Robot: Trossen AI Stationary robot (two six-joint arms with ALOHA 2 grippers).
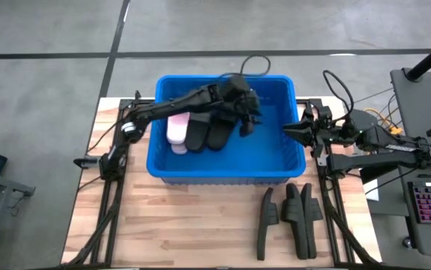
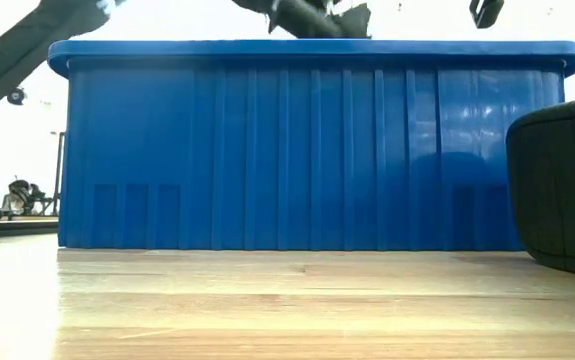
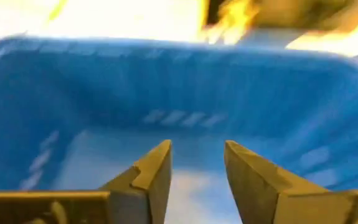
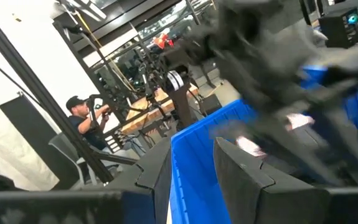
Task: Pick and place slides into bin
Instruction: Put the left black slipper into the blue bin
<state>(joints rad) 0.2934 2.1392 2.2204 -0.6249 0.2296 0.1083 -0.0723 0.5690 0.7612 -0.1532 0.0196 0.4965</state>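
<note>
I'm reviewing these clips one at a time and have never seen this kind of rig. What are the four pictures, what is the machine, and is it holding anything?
It is a robot with two dark jointed arms at a wooden table, each ending in a two-finger gripper.

The high view looks straight down. The low view sits at table height, facing the wall of the big bright blue plastic bin. The other two pictures come from cameras on each arm's wrist.

In the bin lie a pale pink rubbery slide and two black slides. More black slides wait on the table in front of it.

The left gripper hangs over the bin, fingers apart, holding nothing. The right gripper waits beside the bin's right rim, fingers apart, also empty.

A person sits in the room behind.
</note>
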